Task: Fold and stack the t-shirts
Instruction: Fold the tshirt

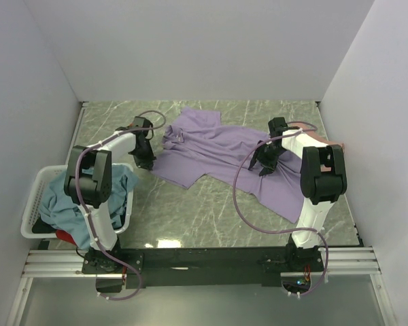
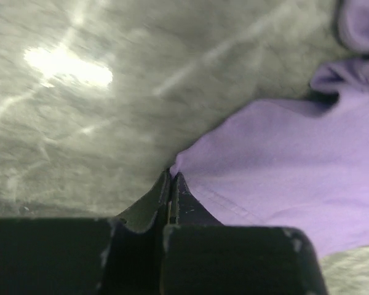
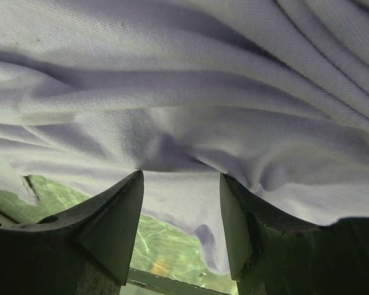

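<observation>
Purple shirt [image 1: 211,153] lies spread over the counter [image 1: 190,217], from centre toward the right edge. Left tool [image 2: 172,175], clenched, touches the shirt's left corner; whether cloth is pinched cannot be told. Right tool [image 3: 181,177], released, its jaws apart against rumpled purple cloth. Teal shirt [image 1: 58,204] fills the basket [image 1: 35,197] at the left edge.

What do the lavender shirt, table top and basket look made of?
Lavender shirt: soft knit cloth, probably cotton jersey, matte; a fine weave and loose folds show.
Table top: grey-green marble-look slab or laminate, can't tell which, glossy; pale veins and lamp glare.
Basket: likely white moulded plastic; thin rigid slats in the wall.
</observation>
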{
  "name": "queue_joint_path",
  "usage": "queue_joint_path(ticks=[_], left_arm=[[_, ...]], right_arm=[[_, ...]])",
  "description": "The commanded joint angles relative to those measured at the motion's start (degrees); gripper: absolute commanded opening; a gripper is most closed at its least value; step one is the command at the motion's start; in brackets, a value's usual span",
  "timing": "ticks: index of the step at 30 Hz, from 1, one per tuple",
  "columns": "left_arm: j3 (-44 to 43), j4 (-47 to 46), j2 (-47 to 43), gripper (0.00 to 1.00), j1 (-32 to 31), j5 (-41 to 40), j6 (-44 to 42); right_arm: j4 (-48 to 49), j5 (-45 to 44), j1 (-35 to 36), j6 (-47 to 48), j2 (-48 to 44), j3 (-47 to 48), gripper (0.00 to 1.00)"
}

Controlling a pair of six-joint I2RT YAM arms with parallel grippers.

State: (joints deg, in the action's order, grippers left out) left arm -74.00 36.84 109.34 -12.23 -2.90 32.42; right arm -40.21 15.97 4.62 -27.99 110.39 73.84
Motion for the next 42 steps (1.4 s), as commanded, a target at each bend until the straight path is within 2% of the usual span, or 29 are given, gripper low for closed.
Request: queue_joint_path(ticks=[1, 7, 12, 19, 22, 31, 35, 42], left_arm=[[-1.9, -1.8, -3.4, 0.01, 4.7, 5.1, 1.3], [-7.6, -1.9, -2.2, 0.00, 9.1, 10.6, 0.0], [-12.7, -0.2, 0.2, 0.00, 10.9, 10.8, -1.4], [-13.8, 0.1, 0.8, 0.00, 12.1, 13.4, -2.6], [-13.2, 0.2, 0.4, 0.01, 12.1, 14.1, -3.1], [-12.4, 1.0, -0.9, 0.00, 15.2, 14.8, -5.9], [-12.0, 0.9, -0.5, 0.00, 16.5, 15.7, -7.4], [-13.2, -0.5, 0.8, 0.00, 17.9, 17.7, -9.0]], right_arm=[[-1.0, -0.8, 0.6, 0.9, -1.1, 1.0, 0.60], [-1.5, -1.6, 4.2, 0.4, 0.0, 2.3, 0.60], [-2.9, -1.3, 6.7, 0.2, 1.1, 6.6, 0.63], [-4.3, -1.5, 8.2, -0.3, -2.6, 7.6, 0.65], [-5.0, -3.1, 8.2, -1.0, -7.8, 3.8, 0.65], [-5.7, -8.7, 7.7, -6.5, -30.5, -21.4, 0.64], [-5.1, -9.6, 7.3, -9.7, -36.1, -31.3, 0.64], [-5.7, -11.1, 7.6, -16.1, -43.5, -39.2, 0.63]])
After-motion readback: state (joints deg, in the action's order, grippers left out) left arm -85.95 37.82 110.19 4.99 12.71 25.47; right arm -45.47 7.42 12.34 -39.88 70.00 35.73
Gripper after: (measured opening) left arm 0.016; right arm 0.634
